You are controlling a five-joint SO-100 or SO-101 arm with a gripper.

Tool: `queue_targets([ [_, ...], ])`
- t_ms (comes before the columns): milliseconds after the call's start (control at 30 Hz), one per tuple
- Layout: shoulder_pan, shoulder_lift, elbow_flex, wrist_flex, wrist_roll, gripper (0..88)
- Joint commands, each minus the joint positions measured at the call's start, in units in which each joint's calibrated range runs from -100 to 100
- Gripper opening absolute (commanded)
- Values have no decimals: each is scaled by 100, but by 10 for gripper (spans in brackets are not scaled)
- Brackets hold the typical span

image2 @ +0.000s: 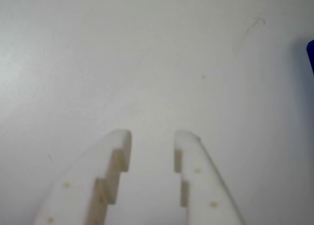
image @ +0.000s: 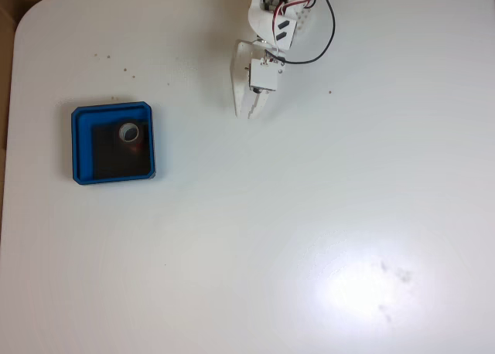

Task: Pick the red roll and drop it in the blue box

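In the fixed view, the white arm (image: 277, 22) is seen entering from the top edge at about 12 o'clock, with red and black cables looped beside it. It is reached down the frame toward 6 o'clock, and the gripper (image: 249, 113) is ended over bare white table (image: 309, 215), its tips pointed toward roughly 7 o'clock. Nothing is held between the fingers.

In the wrist view, the gripper (image2: 152, 136) is shown rising from the bottom edge, its two white fingers (image2: 78, 185) parted by a narrow gap through which only the table (image2: 147, 63) is seen. The jaws are thus slightly apart and empty.

The blue box (image: 113, 113) is set well apart from the gripper, at about 8 o'clock from it in the fixed view, toward the left side of the table. The red roll (image: 128, 132) is lain inside the box on its black bottom, in the upper right part, with its pale hollow centre facing up. A sliver of the blue box (image2: 310, 55) is caught at the right edge of the wrist view, near 3 o'clock.

A bright glare patch is seen on the table toward 5 o'clock in the fixed view.
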Motion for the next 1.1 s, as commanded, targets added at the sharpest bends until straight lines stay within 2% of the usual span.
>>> queue_targets([
  [0,-293,-86,90,-72,17,83],
  [133,-1192,-95,90,-72,17,83],
  [267,-1710,-103,90,-72,-36,83],
  [800,-1768,-103,99,-121,-80,83],
  [900,-1768,-103,99,-121,-246,83],
  [1067,-1817,-95,99,-121,-824,83],
])
